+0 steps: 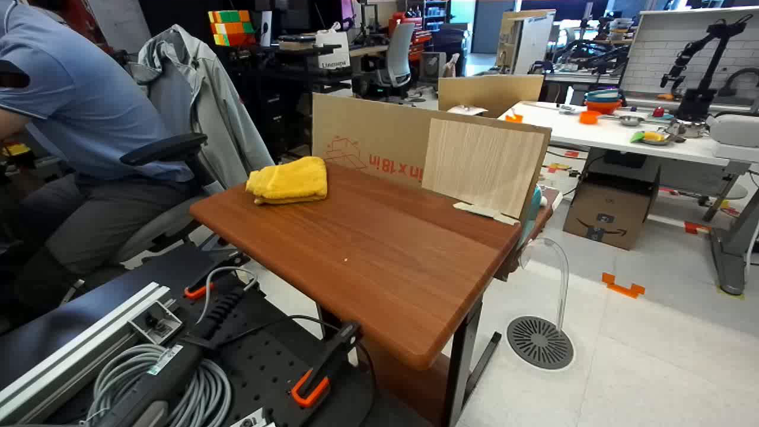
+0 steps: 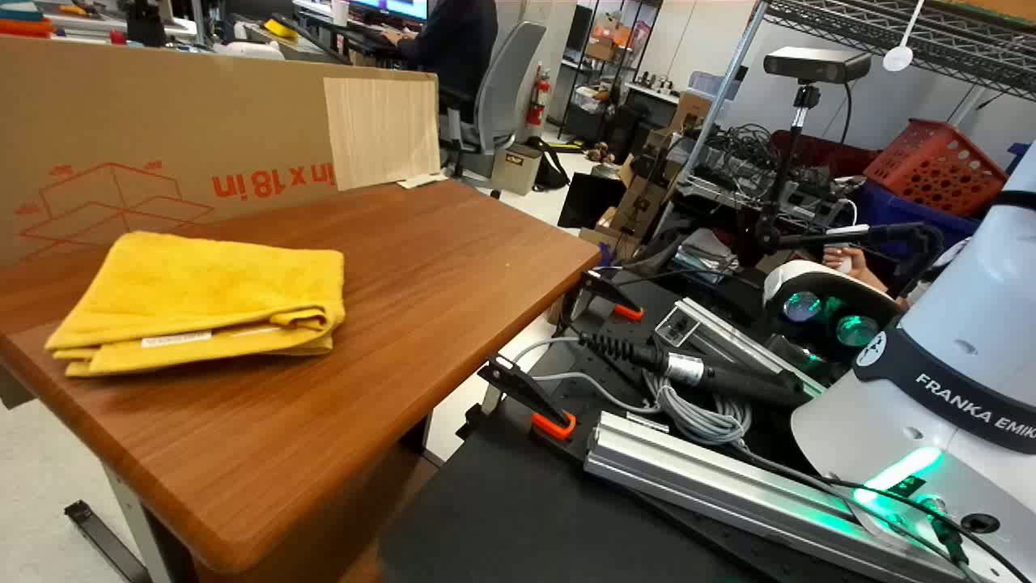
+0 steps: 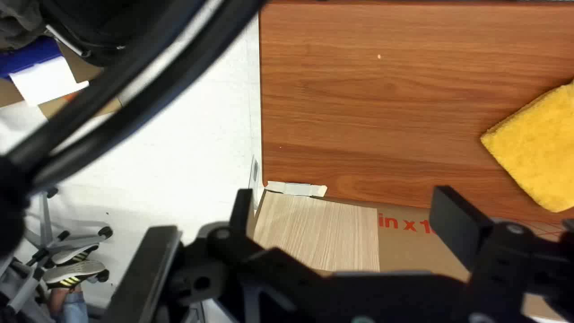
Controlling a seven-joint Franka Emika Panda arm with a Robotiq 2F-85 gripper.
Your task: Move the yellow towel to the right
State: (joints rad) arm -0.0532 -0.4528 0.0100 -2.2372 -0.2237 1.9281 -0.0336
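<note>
The yellow towel (image 1: 289, 181) lies folded on the brown wooden table (image 1: 379, 255) in both exterior views. In an exterior view the towel (image 2: 212, 283) shows a white tag on its folded front edge, and the table (image 2: 405, 283) reaches out beyond it. In the wrist view the towel (image 3: 538, 148) is at the right edge, partly cut off. My gripper (image 3: 347, 213) is open, with nothing between its wide-apart fingers. It is above the cardboard side of the table, apart from the towel. The gripper is out of both exterior views.
A cardboard panel (image 1: 373, 139) stands along one table edge, with a light wood-grain sheet (image 1: 483, 163) on it. A black base plate (image 2: 502, 486) with orange-tipped clamps (image 2: 554, 425), cables and a metal rail (image 2: 712, 478) adjoins the table. A person (image 1: 89, 95) sits near the table.
</note>
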